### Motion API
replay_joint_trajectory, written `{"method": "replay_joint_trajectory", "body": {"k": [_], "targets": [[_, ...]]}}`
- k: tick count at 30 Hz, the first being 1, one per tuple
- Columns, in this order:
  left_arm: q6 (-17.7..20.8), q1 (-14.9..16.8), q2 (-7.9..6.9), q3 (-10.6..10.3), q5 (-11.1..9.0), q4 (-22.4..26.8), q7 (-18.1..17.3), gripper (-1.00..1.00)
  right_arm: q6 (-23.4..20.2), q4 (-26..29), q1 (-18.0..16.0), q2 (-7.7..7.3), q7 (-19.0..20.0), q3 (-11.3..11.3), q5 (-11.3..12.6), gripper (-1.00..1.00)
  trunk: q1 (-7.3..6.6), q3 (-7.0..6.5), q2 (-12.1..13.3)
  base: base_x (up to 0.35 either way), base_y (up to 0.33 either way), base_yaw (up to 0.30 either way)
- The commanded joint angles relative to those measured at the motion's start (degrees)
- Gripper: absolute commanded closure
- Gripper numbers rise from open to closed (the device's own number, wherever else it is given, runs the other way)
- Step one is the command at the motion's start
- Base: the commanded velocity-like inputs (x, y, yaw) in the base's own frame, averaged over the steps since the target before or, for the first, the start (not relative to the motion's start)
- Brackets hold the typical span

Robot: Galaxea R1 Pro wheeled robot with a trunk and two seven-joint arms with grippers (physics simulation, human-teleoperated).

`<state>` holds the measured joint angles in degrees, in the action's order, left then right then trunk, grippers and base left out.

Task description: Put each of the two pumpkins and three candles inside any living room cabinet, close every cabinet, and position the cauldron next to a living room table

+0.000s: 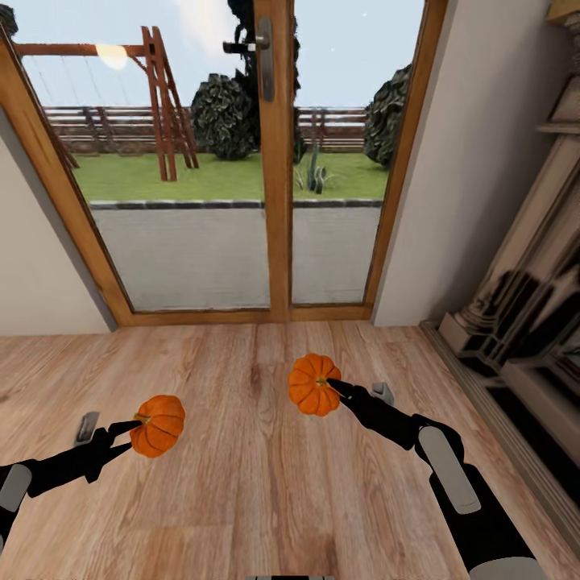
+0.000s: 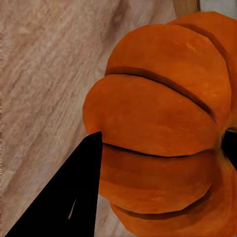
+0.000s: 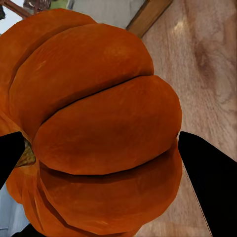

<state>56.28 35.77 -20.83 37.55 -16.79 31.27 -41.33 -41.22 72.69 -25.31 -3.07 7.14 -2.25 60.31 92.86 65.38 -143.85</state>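
Each tool (image 1: 135,428) (image 1: 332,387) clamps a pumpkin (image 1: 159,425) (image 1: 312,384)

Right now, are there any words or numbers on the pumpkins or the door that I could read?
None. No letters, numbers or signs can be read anywhere: the pumpkin in the left gripper, the pumpkin in the right gripper, the glass door and the wooden floor are all plain.

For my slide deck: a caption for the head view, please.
Each gripper, left and right, carries a pumpkin before the glass doors.
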Motion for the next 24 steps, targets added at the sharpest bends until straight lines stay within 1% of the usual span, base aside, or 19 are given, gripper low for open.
{"method": "replay_joint_trajectory", "body": {"k": [1, 4, 13, 24], "targets": [[-0.03, 0.00, 0.00, -0.02, 0.01, 0.02, 0.20, 1.00, 0.00, 0.05, -0.01, 0.02, -0.27, -0.03, 0.15, 1.00, 0.00, 0.09, 0.00, 0.000, 0.000, 0.000], [-0.03, 0.00, 0.00, -0.02, 0.01, 0.02, 0.20, 1.00, 0.05, 0.12, -0.01, 0.03, -0.34, -0.03, 0.19, 1.00, 0.00, 0.37, 0.00, 0.000, 0.000, 0.000], [-0.03, 0.00, 0.00, -0.02, 0.01, 0.02, 0.20, 1.00, 0.00, 1.76, -0.01, 0.01, -0.54, -0.06, 0.25, 1.00, -0.23, -0.78, 0.12, 0.000, 0.000, 0.000], [-0.03, 0.00, 0.00, -0.02, 0.01, 0.02, 0.20, 1.00, 0.00, 1.93, -0.01, 0.00, -0.54, -0.12, 0.26, 1.00, -0.52, -2.18, 0.27, 0.000, 0.000, 0.000]]}}
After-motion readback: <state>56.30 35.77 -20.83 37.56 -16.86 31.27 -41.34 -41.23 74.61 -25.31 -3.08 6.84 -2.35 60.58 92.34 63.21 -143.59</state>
